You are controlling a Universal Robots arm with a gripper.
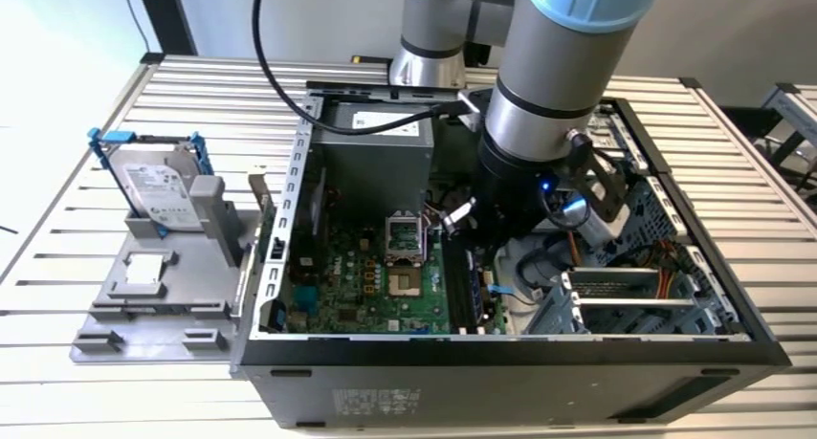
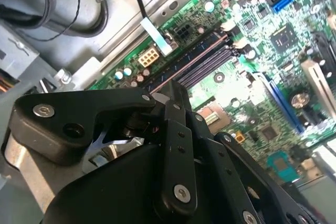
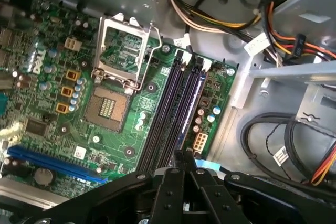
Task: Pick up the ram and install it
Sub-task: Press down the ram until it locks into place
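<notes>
Hanging inside the open computer case (image 1: 511, 348) in the exterior view, the gripper (image 1: 462, 224) sits low over the motherboard (image 1: 370, 286), just beside the empty CPU socket (image 1: 402, 233). Second wrist view: fingertips (image 2: 176, 98) pressed together, nothing visibly pinched, right above the memory slots (image 2: 202, 61). First wrist view: the ram (image 3: 191, 103) looks seated in the slot on the cable side, running out from under the fingertips; can't confirm.
</notes>
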